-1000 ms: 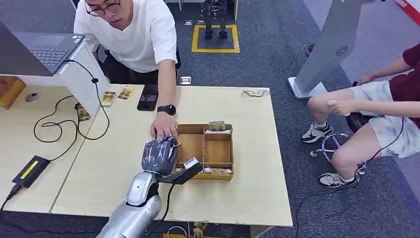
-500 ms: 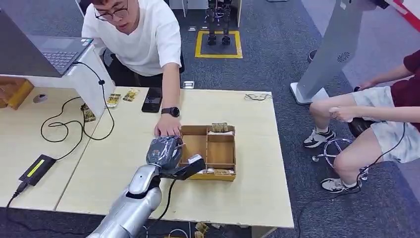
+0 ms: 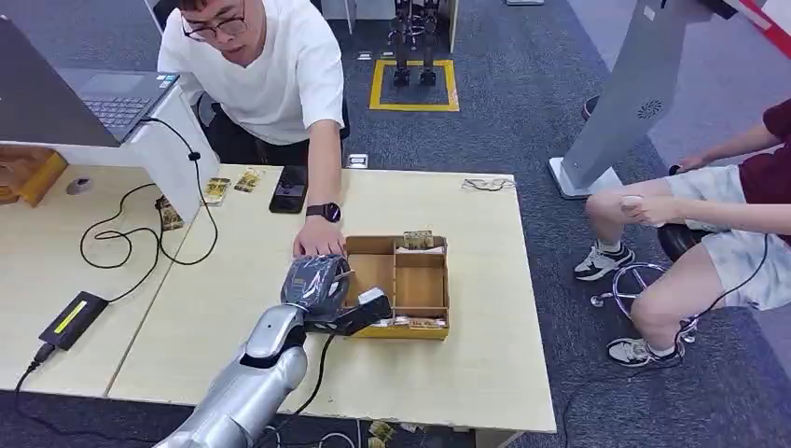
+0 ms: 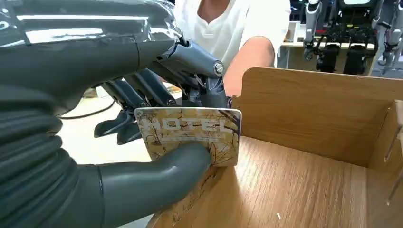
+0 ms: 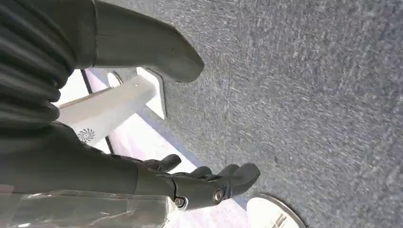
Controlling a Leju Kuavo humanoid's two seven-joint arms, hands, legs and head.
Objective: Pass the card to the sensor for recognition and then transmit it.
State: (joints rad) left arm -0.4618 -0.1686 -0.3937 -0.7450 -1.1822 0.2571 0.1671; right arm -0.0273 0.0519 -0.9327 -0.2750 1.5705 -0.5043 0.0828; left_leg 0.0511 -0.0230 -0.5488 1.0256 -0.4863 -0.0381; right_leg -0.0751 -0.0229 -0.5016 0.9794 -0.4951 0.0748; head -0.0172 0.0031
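Left hand (image 4: 157,142) pinching card (image 4: 190,133) at wooden tray (image 4: 309,185), right hand (image 5: 190,183) spread, holding nothing

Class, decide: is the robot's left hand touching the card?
Touching. In the left wrist view the left hand pinches the card: its thumb presses on the printed face and the darker fingers sit behind it.
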